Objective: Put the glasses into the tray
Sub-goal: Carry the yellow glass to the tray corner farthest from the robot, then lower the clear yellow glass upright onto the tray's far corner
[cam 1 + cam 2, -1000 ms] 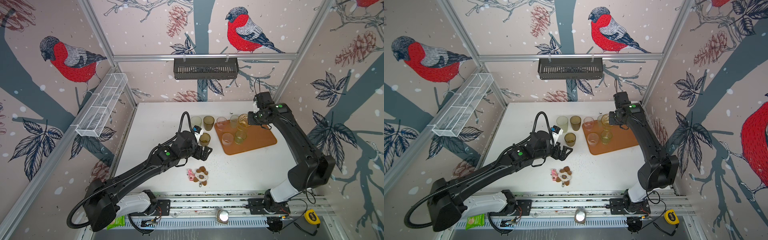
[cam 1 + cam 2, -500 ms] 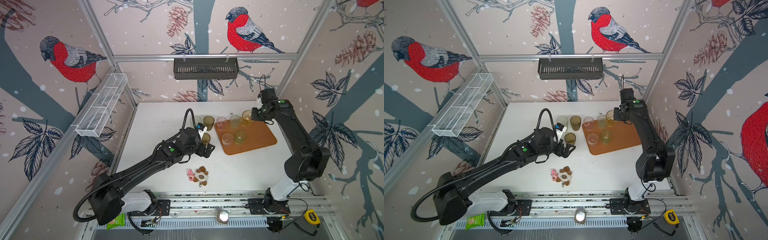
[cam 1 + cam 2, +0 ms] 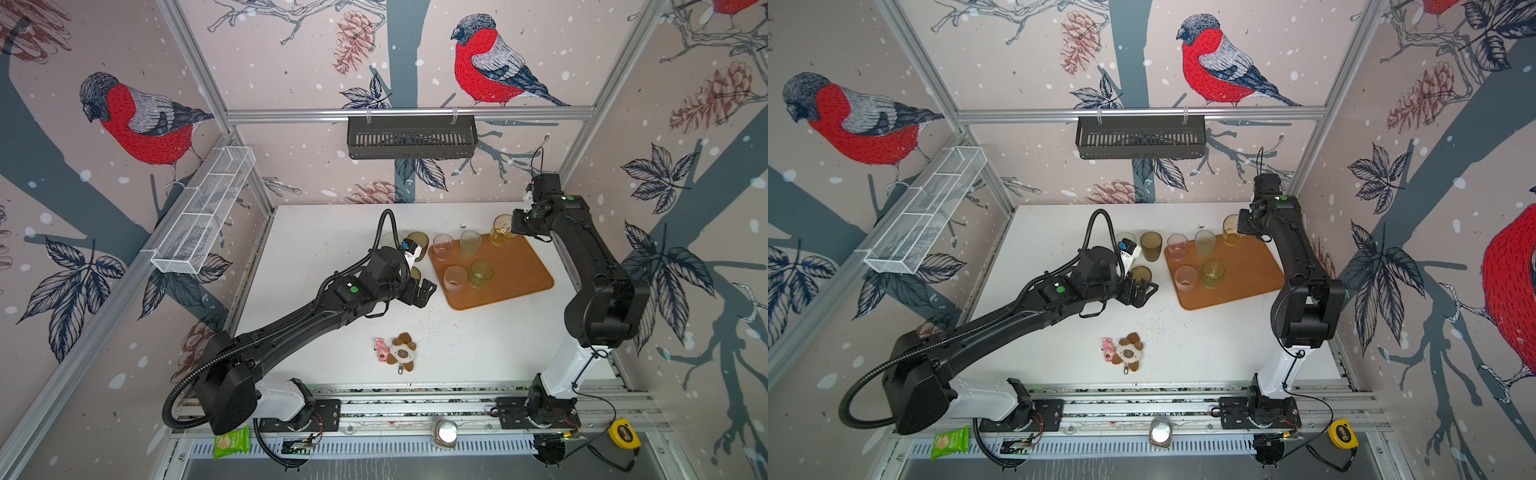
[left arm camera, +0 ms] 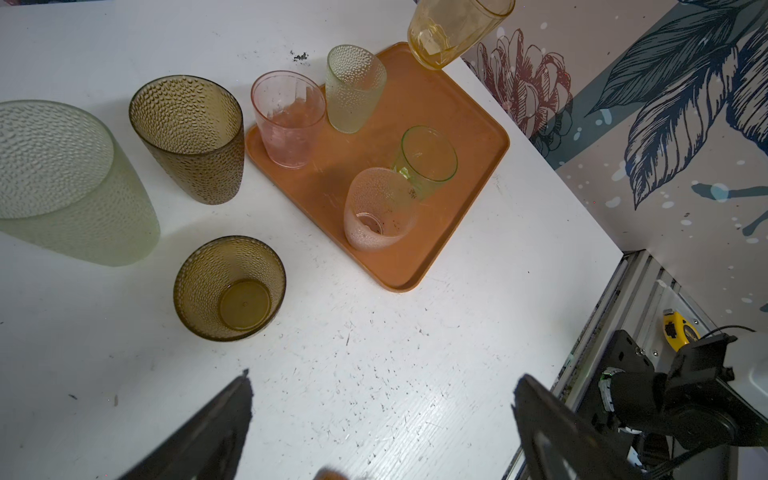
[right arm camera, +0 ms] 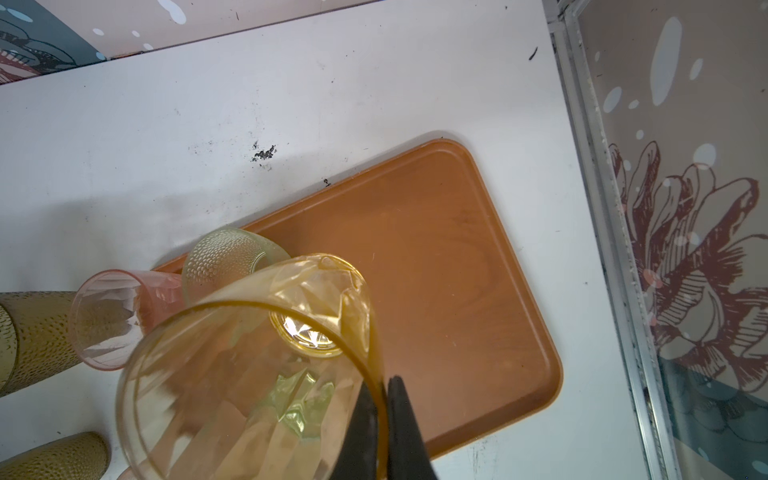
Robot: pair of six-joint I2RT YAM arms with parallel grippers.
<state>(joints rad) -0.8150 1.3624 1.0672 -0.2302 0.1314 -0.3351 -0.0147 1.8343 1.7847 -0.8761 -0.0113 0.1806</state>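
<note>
Plainly the step in hand is setting down the amber glass [image 5: 249,365]; the right claw [image 5: 380,386] is pinching its rim, one finger inside the wall and one outside, and the glass hangs tilted over the far corner of the tray [image 5: 457,291], seemingly clear of the tray floor, though I cannot be sure. To do it well, I would first bring the glass level so the base meets the floor flat; then carry it inward from the low rim onto the bare stretch of tray, away from the pale green dimpled glass [image 4: 353,87] just beside it. A rim pinch is a thin hold and the glass may swing, so go down slowly; let go only once the base bears; then lift straight up so the inner finger does not drag the wall over.

The left claw [image 4: 382,378] is spread wide above the bare table [image 4: 415,353], holding nothing, near the short brown glass [image 4: 230,289].

As to what holds what: the tray carries four upright glasses; the pink glass [image 4: 289,118] and the pale green dimpled one stand along its far edge; the clear green glass [image 4: 426,162] and the frosted cream glass [image 4: 380,208] stand close together nearer the middle, touching or not I cannot tell. Three wait on the table outside it: the short brown one, the tall brown glass [image 4: 191,137] just beside the tray's corner, and the frosted pale-green glass [image 4: 62,178]. Every glass looks empty; the frosted cream one shows a few dark specks inside.
</note>
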